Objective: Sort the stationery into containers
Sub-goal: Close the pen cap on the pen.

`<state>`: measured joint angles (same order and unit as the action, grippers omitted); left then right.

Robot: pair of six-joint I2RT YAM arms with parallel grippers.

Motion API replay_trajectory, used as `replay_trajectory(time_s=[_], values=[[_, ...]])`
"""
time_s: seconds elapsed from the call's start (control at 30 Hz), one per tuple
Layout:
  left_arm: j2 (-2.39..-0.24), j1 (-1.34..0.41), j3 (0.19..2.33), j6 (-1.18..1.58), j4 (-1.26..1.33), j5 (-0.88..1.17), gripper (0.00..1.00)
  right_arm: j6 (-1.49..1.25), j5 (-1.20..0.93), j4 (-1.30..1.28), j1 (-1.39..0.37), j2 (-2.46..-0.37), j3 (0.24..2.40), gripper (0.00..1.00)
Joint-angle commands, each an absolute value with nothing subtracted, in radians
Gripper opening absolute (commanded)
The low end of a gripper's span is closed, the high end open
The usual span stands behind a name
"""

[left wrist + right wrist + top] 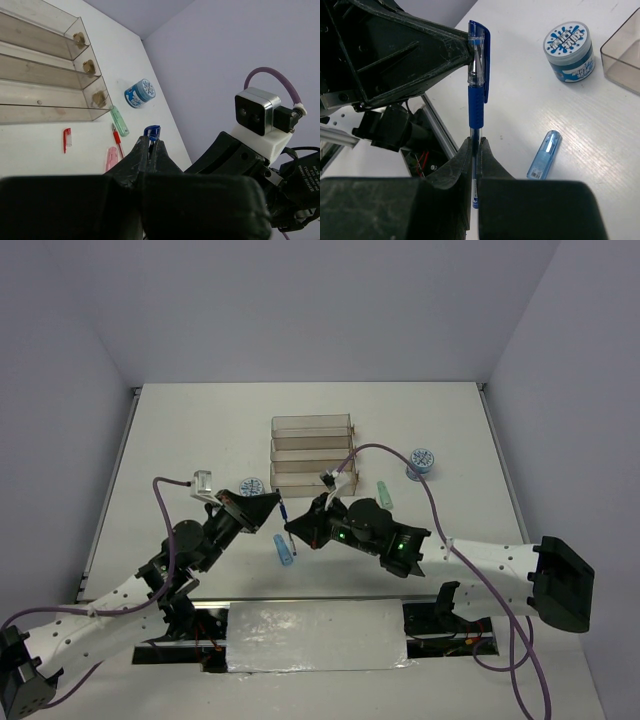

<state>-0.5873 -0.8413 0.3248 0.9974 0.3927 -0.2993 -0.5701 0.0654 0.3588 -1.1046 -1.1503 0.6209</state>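
Observation:
A blue pen [476, 90] is held above the table between both grippers. My right gripper [476, 145] is shut on its clear lower barrel. My left gripper [151, 141] is shut on its blue cap end [152, 132]. In the top view the left gripper [277, 503] and the right gripper [293, 529] meet just in front of the clear stepped rack [312, 452]. A blue stick [287, 552] lies under them. One blue-white tub [252, 486] sits left of the rack, another tub [421, 461] to its right. A green stick [385, 493] lies right of the rack.
The left wrist view shows a red pen [117, 141], a pink stick [111, 159], a small red piece [66, 140] and the green stick [119, 121] on the table beside the rack's trays [45, 95]. The table's near edge and a white sheet [310, 635] lie in front of the grippers.

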Motion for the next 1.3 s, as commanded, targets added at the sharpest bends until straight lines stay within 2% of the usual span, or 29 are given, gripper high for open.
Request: replay_trajectory(time_s=[0.0,0.63,0.83,0.97,1.0,1.07,1.17,1.2,1.27], values=[[-0.595,-0.853,0.348,0.997,0.330,-0.238,0.00,-0.477,0.098,0.512,-1.069,-1.091,0.663,0.00],[-0.652,-0.853,0.356,0.979,0.307,-0.207,0.00,-0.387,-0.044,0.460,-0.970,-1.092,0.758,0.00],[-0.594,-0.853,0.379,0.968,0.209,-0.282,0.00,-0.374,-0.023,0.439,-0.936,-1.106,0.738,0.00],[-0.580,-0.853,0.466,0.908,0.071,-0.363,0.00,-0.318,-0.069,0.419,-0.913,-1.077,0.719,0.00],[-0.577,-0.853,0.488,0.894,0.011,-0.377,0.10,-0.301,-0.104,0.413,-0.913,-1.072,0.713,0.00],[-0.574,-0.853,0.540,0.838,-0.035,-0.396,0.22,-0.295,-0.114,0.393,-0.913,-1.065,0.693,0.00],[-0.571,-0.853,0.600,0.755,-0.057,-0.403,0.59,-0.319,-0.133,0.397,-0.916,-1.066,0.663,0.00],[-0.566,-0.853,0.616,0.740,-0.057,-0.408,0.81,-0.328,-0.133,0.397,-0.919,-1.068,0.643,0.00],[-0.563,-0.853,0.655,0.692,-0.040,-0.420,0.97,-0.344,-0.101,0.390,-0.946,-1.077,0.624,0.00]])
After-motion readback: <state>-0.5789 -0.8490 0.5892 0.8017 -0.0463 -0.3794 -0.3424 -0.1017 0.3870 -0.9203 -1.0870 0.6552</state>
